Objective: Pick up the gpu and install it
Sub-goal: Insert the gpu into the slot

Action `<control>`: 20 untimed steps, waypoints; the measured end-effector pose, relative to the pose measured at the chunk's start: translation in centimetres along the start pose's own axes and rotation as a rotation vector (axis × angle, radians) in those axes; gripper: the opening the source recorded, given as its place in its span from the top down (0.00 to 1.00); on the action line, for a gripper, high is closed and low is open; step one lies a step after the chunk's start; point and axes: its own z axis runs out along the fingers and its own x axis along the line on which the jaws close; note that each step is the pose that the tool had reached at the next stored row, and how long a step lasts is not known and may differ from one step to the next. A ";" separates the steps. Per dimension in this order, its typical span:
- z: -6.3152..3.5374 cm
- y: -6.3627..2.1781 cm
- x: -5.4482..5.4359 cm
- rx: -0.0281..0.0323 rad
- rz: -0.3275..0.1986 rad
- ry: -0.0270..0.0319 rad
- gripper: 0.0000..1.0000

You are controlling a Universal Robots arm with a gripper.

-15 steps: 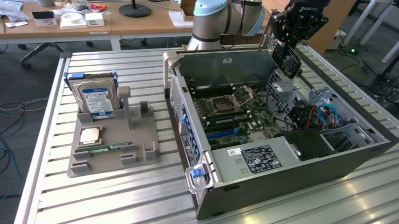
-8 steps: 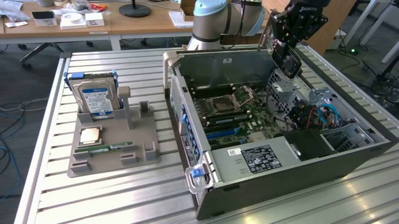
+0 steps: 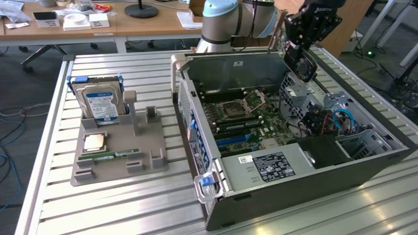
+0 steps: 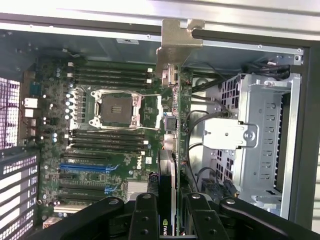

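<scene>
Exterior and wrist views of a graphics-card installation. The gripper (image 3: 299, 51) (image 4: 170, 222) is clamped on the gpu (image 3: 306, 69) (image 4: 170, 170); in the wrist view its black fingers (image 4: 145, 220) press on either side of the card, which is seen edge-on with its metal bracket farthest from the camera. The gpu hangs in the air above the open computer case (image 3: 365, 161), over the far side of the motherboard (image 3: 242, 117) (image 4: 100, 150), near the drive cage (image 4: 260, 140). The CPU socket (image 4: 114, 109) lies just beside the card's line. On the slatted table (image 3: 98, 210), at the exterior view's left, a grey holder (image 3: 153, 164) carries a blue-labelled hard drive (image 3: 99, 100), a processor chip (image 3: 96, 142) and a RAM stick (image 3: 111, 155).
</scene>
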 end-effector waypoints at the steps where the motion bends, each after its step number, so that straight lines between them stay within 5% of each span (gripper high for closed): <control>1: 0.00 0.00 0.0 -0.0002 -0.009 0.0005 0.74; 10: 0.03 0.00 0.0 -0.0021 -0.096 0.0053 0.74; 20: 0.07 0.00 0.0 -0.0059 -0.259 0.0141 0.74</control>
